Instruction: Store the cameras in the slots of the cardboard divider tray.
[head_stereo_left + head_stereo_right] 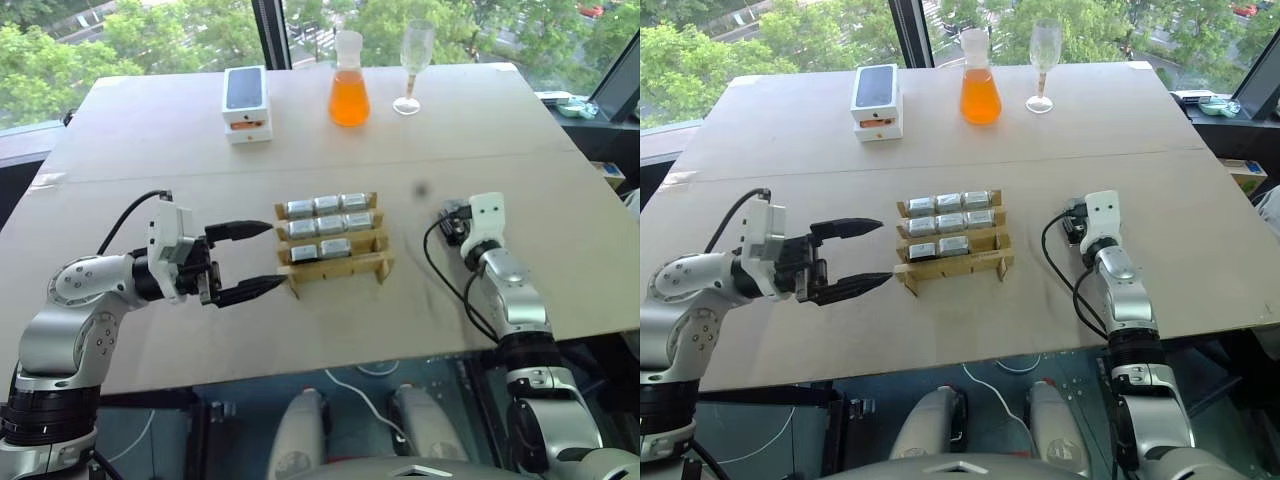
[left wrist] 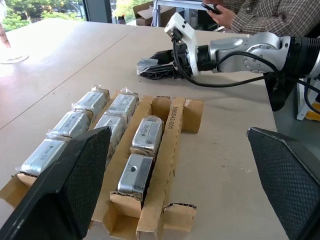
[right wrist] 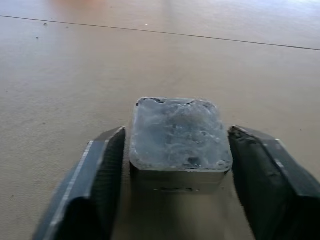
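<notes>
Black fingers of the left gripper [image 1: 245,262] spread wide beside the cardboard divider tray [image 1: 372,262], holding 8 cameras [image 1: 327,205], 1 front slot empty. Rightward, the right gripper [image 3: 175,165] brackets the last camera [image 3: 177,132] on the table [image 1: 150,130], not yet clamped.

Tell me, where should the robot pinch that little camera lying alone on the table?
Best on its two opposite flat sides, coming in low and level along the table. The loose camera lies flat and boxy, and the right gripper already has a finger on each side.
</notes>
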`<state>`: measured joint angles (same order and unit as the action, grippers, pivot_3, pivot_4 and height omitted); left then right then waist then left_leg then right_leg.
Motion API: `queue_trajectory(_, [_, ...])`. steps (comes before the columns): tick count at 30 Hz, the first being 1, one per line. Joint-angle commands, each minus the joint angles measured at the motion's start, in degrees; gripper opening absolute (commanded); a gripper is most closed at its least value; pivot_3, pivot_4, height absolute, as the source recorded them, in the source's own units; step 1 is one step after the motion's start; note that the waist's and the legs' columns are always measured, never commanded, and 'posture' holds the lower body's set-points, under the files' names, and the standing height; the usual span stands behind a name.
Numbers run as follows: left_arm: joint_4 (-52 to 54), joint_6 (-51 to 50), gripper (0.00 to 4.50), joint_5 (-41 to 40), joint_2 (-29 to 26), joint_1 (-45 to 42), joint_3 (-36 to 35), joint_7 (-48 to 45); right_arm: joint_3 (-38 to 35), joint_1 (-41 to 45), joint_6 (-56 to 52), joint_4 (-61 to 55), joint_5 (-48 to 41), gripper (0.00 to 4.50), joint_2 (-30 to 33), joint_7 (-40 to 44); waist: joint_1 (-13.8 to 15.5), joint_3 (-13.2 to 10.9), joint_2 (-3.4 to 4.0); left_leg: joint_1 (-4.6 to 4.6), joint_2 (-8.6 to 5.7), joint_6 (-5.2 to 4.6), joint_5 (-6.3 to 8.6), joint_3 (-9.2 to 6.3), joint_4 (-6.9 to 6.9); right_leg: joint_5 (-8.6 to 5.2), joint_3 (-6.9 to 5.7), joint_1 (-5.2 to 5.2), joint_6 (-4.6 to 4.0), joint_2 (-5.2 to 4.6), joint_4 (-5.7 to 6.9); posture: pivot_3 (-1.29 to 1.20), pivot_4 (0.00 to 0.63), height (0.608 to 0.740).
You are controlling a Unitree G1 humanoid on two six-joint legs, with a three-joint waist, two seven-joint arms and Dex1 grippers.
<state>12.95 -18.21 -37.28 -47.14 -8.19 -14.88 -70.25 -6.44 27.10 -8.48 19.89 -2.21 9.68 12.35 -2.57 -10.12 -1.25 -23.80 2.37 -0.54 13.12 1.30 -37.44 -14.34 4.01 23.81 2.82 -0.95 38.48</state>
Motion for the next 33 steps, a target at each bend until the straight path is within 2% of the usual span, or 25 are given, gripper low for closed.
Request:
queue_trajectory(1, [-0.2,0.1,4.50,1.2,-1.1,-2.4,0.7,0.4,0.5,-1.0,0.8,-3.0,-0.9,1.95,0.6,1.2,0.1,0.0,0.00,0.00,0.00,0.00,0.00,0.00,0.00,0.00,0.00,0.00,0.00,0.00,0.00,0.00,0.150,0.740])
queue_trajectory(5, [-2.7,-2.3,4.50,0.8,0.3,-8.8,2.7,2.4,5.3,-1.4,9.2,-3.5,5.6,1.95,6.5,3.4,0.2,0.0,0.01,-0.02,-0.02,-0.01,0.00,-0.02,-0.02,0.00,-0.03,-0.01,0.00,0.00,0.00,0.00,0.150,0.740])
queue_trajectory(10, [-10.4,-7.7,4.50,5.9,3.9,-21.7,10.3,7.9,16.2,1.8,33.2,-2.4,24.0,1.95,21.8,2.8,0.2,0.0,0.04,-0.05,-0.12,-0.01,0.00,0.01,-0.09,0.00,0.00,-0.03,0.04,-0.05,-0.07,0.00,0.150,0.740])
queue_trajectory(14, [-18.1,-9.0,4.50,9.2,7.1,-31.1,15.6,6.6,20.3,6.5,44.8,-1.8,30.6,1.95,27.4,1.9,-0.2,0.0,0.00,-0.05,-0.07,-0.01,0.00,-0.03,-0.09,0.00,0.01,-0.03,0.05,0.05,-0.08,0.00,0.150,0.740])
queue_trajectory(19, [-33.1,-2.2,4.50,18.2,11.2,-42.3,23.4,2.6,24.3,12.9,53.5,-3.2,33.9,1.95,28.9,4.5,-0.2,-0.1,-0.01,-0.06,-0.08,0.00,0.00,-0.05,-0.05,0.00,0.00,0.01,0.03,0.07,-0.01,0.00,0.150,0.740])
queue_trajectory(23, [-41.6,0.4,4.50,20.8,15.1,-49.9,27.1,-4.8,26.7,17.6,56.8,-4.6,35.2,1.95,27.6,6.2,0.2,-0.1,-0.03,-0.12,-0.10,0.00,0.00,-0.01,-0.08,0.00,0.02,0.01,0.03,0.05,-0.07,0.00,0.150,0.740])
queue_trajectory(28, [-43.3,-3.4,4.50,21.5,17.1,-54.2,29.2,-10.8,28.2,19.5,57.9,-3.9,37.4,1.95,26.3,6.4,0.2,-0.1,-0.03,-0.22,-0.09,0.00,0.00,-0.04,-0.07,0.00,-0.02,0.01,0.03,0.04,-0.22,0.00,0.150,0.740])
queue_trajectory(33, [-44.4,-4.1,4.50,23.5,18.0,-55.8,29.7,-12.8,28.9,20.0,58.9,-2.6,39.2,1.95,25.7,6.1,0.2,-0.1,-0.03,-0.26,-0.09,0.00,0.00,-0.05,-0.07,0.00,-0.03,0.01,0.04,0.01,-0.32,0.00,0.150,0.740])
